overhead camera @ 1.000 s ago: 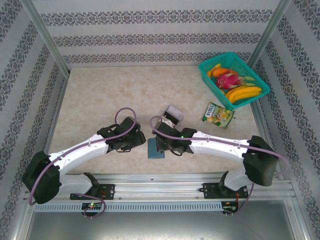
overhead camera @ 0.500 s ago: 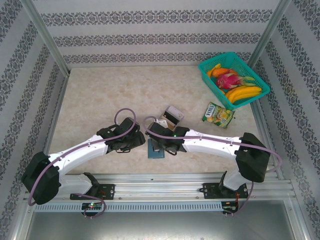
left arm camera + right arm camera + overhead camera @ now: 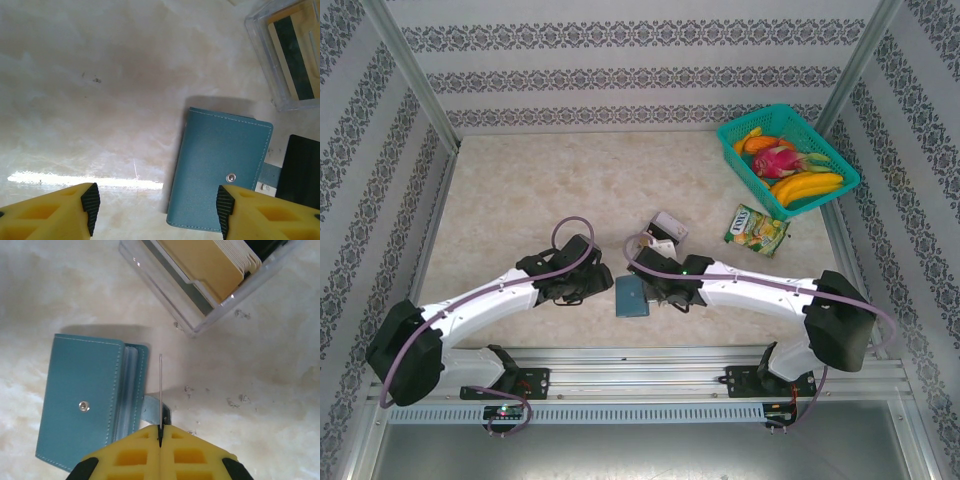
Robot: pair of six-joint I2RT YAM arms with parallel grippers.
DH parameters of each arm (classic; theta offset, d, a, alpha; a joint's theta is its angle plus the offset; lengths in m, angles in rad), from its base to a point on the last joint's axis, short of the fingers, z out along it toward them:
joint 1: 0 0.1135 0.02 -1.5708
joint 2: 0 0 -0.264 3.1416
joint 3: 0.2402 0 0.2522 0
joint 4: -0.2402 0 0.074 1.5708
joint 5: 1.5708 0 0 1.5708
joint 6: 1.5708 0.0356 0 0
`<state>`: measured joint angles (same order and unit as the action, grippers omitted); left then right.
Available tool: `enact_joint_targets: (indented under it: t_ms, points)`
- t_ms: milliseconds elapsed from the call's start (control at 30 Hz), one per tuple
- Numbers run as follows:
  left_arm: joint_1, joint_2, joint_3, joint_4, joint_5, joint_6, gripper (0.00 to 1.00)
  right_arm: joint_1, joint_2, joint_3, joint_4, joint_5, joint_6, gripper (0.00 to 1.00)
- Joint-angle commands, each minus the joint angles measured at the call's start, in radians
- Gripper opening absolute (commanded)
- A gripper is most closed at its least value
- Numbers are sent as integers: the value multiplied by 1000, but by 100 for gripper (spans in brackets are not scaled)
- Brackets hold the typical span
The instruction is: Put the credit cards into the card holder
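Observation:
The teal card holder (image 3: 630,297) lies shut on the table between my two grippers, snap dot up (image 3: 230,177). My left gripper (image 3: 157,210) is open just above the table, its right fingertip (image 3: 225,205) over the holder's near edge. My right gripper (image 3: 160,431) is shut on a thin card (image 3: 160,390), seen edge-on and upright just right of the card holder (image 3: 85,405). The left wrist view has a black card face (image 3: 302,172) beside the holder. More tan credit cards (image 3: 210,265) stand in a clear tray (image 3: 165,295).
The clear tray (image 3: 666,231) sits just beyond the holder. A green-yellow snack packet (image 3: 756,230) lies to the right, and a teal basket (image 3: 830,155) of fruit stands in the back right corner. Metal frame posts and patterned walls ring the table.
My right gripper swung left over the card holder, then back to the right, so more of the holder shows now. The left arm has hardly moved.

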<state>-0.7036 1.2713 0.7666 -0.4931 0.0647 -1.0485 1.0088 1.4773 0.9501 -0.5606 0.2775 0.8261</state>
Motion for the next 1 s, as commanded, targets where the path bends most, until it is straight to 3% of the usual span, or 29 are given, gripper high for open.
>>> enact_joint_targets:
  t_ms: [0, 300, 400, 967]
  points:
    - [15, 35, 36, 45, 48, 47, 67, -13, -31, -60, 121, -68, 36, 0]
    - [13, 161, 109, 55, 142, 100, 70, -43, -94, -185, 319, -134, 77, 0]
    - [10, 184, 115, 75, 158, 100, 70, -82, -110, -215, 376, -208, 77, 0]
    - [6, 205, 143, 83, 185, 116, 73, -120, -131, -310, 640, -375, 139, 0]
